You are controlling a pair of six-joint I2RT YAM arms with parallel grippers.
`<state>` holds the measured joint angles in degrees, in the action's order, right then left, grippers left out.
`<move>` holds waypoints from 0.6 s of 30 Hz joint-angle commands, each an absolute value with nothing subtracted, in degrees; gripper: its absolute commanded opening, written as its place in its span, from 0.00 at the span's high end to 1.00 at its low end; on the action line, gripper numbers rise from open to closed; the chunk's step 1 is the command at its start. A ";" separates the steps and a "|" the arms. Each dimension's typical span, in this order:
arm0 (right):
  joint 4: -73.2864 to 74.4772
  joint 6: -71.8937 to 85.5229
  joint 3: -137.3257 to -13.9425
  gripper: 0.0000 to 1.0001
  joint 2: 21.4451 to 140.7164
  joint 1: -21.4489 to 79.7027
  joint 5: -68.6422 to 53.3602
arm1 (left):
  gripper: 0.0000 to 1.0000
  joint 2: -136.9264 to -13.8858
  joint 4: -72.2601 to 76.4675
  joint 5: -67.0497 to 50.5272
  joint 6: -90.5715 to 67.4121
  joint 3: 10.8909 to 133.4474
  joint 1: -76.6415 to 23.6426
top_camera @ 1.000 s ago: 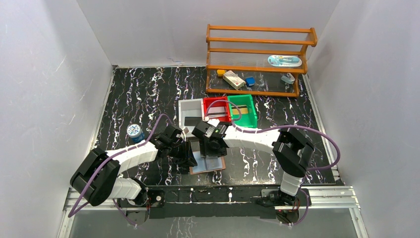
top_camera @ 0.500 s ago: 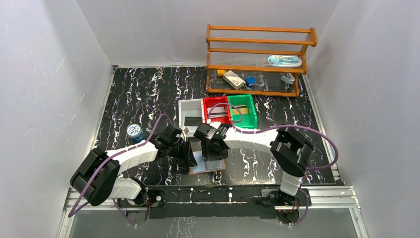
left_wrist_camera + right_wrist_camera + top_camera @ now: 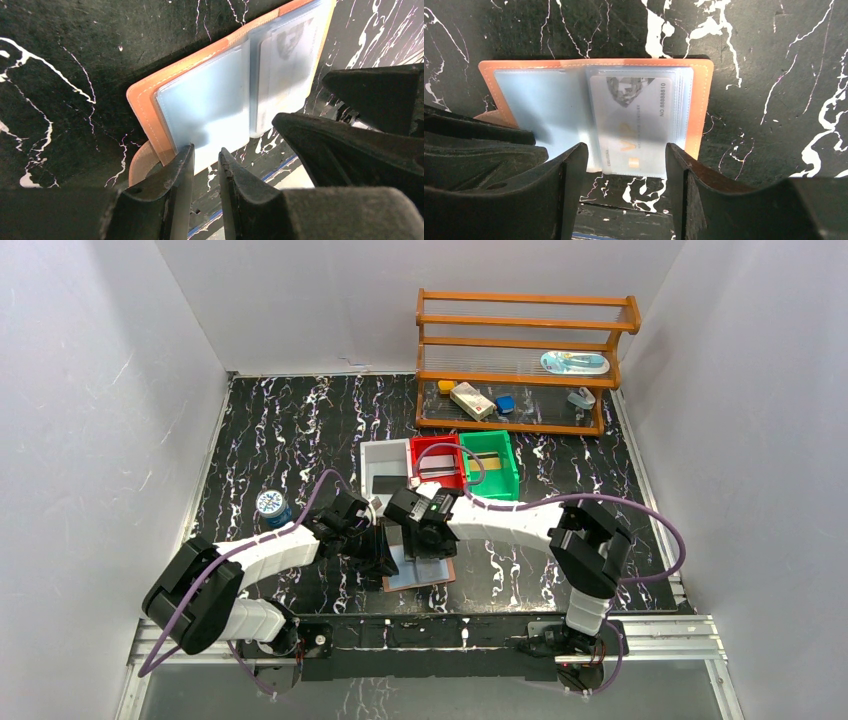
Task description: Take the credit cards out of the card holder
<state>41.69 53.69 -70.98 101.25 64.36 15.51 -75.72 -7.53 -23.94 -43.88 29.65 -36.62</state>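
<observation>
The card holder [image 3: 425, 573] lies open on the table near the front edge, tan leather with light blue pockets [image 3: 210, 95]. A pale credit card [image 3: 631, 120] with gold lettering sits in the right-hand pocket. My right gripper [image 3: 626, 155] is open, its fingers standing either side of that card's near end without touching it. My left gripper [image 3: 205, 152] stands narrowly open, its tips at the near edge of the left pocket page beside the strap tab [image 3: 140, 160], with nothing clamped between them. Both grippers meet over the holder, left [image 3: 383, 550] and right [image 3: 425, 538].
White [image 3: 385, 455], red [image 3: 437, 445] and green [image 3: 490, 440] bins stand just behind the holder, each with a flat card inside. A blue can [image 3: 272, 506] is at the left. A wooden rack [image 3: 520, 360] with small items stands at the back right.
The right gripper has shifted slightly left over the holder and its jaws have narrowed a little. The left gripper has stayed where it was.
</observation>
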 commanded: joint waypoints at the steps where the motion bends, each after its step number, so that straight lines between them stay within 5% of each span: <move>1: 41.73 54.42 -72.43 0.33 100.11 64.95 16.26 | 0.76 -76.86 -9.67 -23.86 -42.72 30.41 -36.88; 18: 37.45 55.37 -68.03 0.28 102.95 64.69 13.67 | 0.76 -76.59 -9.76 -23.99 -42.89 30.15 -36.85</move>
